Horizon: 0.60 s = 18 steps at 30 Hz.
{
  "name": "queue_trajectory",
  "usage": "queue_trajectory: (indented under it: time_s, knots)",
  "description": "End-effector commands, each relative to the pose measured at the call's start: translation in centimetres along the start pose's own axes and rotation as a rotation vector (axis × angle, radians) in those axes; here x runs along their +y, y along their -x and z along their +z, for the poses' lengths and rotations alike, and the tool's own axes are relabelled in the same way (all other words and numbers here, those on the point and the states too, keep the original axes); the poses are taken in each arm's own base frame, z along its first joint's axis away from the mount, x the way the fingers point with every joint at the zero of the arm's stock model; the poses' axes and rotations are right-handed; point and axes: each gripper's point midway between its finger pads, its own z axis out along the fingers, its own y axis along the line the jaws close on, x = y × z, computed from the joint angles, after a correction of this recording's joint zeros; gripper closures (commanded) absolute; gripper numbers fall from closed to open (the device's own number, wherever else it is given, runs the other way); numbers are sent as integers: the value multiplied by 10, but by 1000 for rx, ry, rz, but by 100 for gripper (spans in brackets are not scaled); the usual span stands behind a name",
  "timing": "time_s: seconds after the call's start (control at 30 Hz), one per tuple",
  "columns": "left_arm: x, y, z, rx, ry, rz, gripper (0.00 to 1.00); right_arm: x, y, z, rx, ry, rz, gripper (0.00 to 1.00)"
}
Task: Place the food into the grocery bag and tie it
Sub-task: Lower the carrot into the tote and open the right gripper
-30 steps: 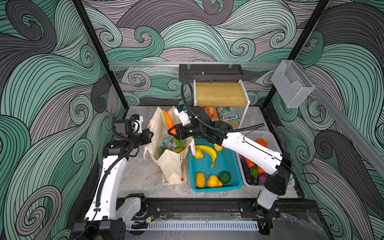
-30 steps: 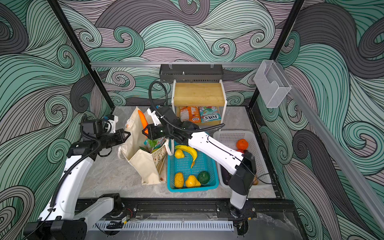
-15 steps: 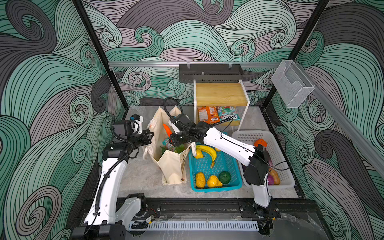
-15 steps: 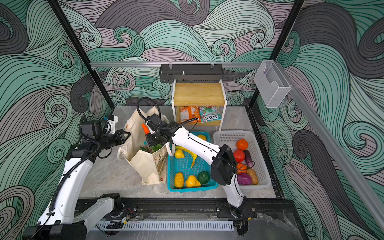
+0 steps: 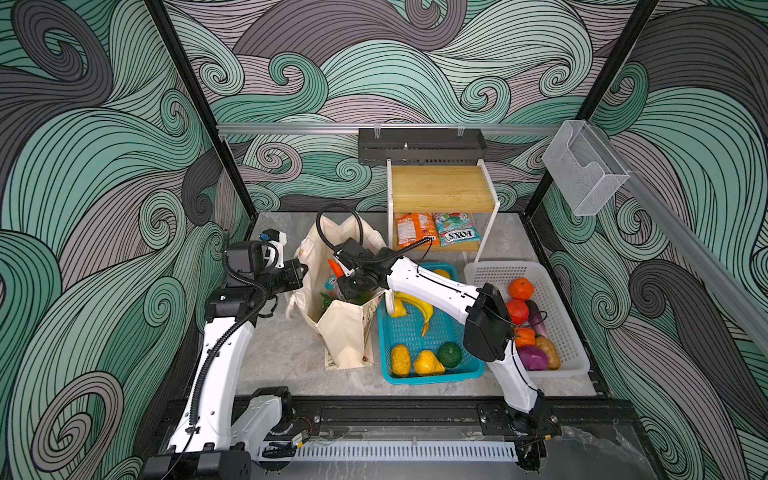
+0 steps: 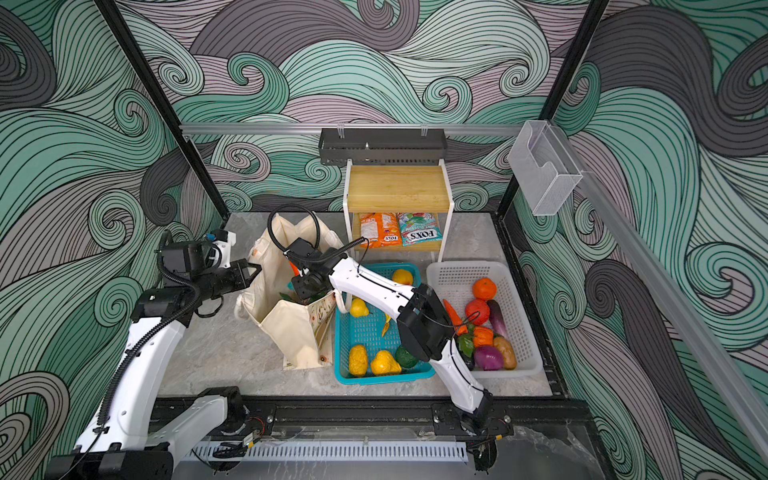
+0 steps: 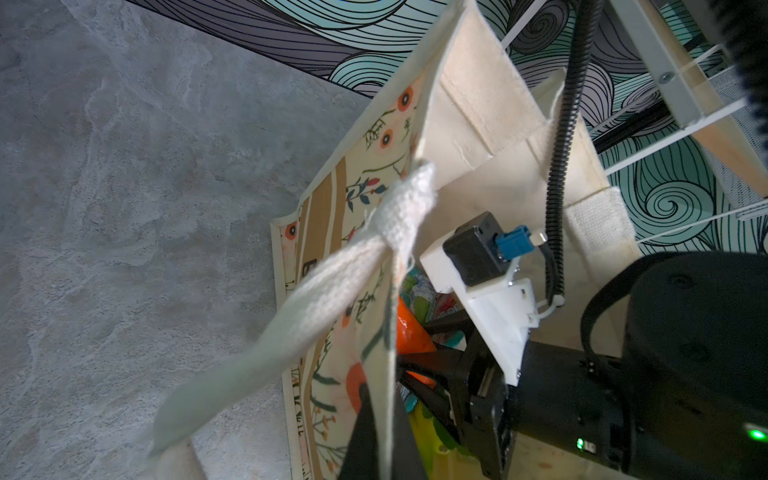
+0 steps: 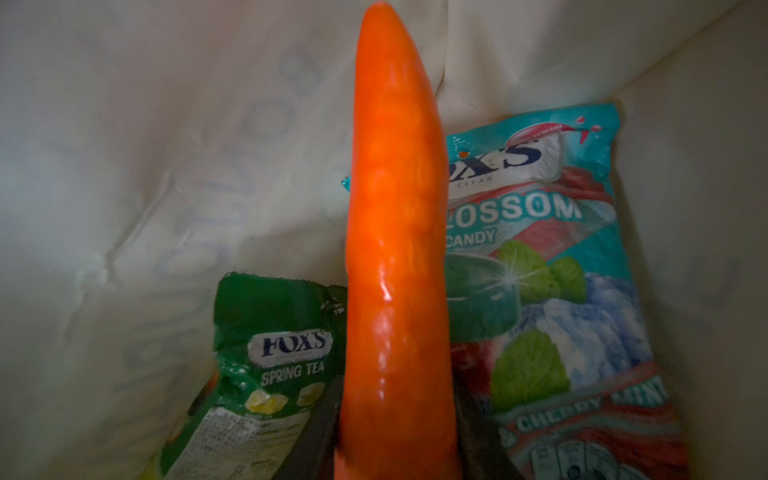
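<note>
- Bag (image 5: 345,338) rim pinched by closed left gripper (image 5: 300,274).
- Carrot (image 8: 395,249) clamped in right gripper (image 8: 395,440), arm angled down inside bag.
- Green packet (image 8: 270,353) and teal packet (image 8: 561,291) seen behind carrot.

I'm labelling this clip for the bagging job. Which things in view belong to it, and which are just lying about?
Belongs: grocery bag, its rim pinched by the left gripper; carrot in the right gripper, inside the bag; teal packet and green packet already bagged; banana, orange and shelf packets not yet bagged.
Lying about: teal basket, white basket, wooden shelf, black rack, clear holder.
</note>
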Motion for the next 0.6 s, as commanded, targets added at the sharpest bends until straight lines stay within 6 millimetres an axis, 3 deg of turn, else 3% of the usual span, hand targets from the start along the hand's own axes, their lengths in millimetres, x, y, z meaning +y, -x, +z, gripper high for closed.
queue_trajectory:
  time_s: [0.0,0.17,0.3,0.57]
  knots:
    - [-12,2,-4,-16,-43,30,100,-13,-11,16,46,-74,-25,86]
    - [-12,2,-5,-16,-47,29,100,-9,-15,27,71,-57,-14,81]
    - [-12,1,-4,-9,-45,27,100,-12,-13,21,60,-76,-14,73]
    - [-8,2,-5,-18,-23,29,100,-2,14,-36,-51,-32,5,43]
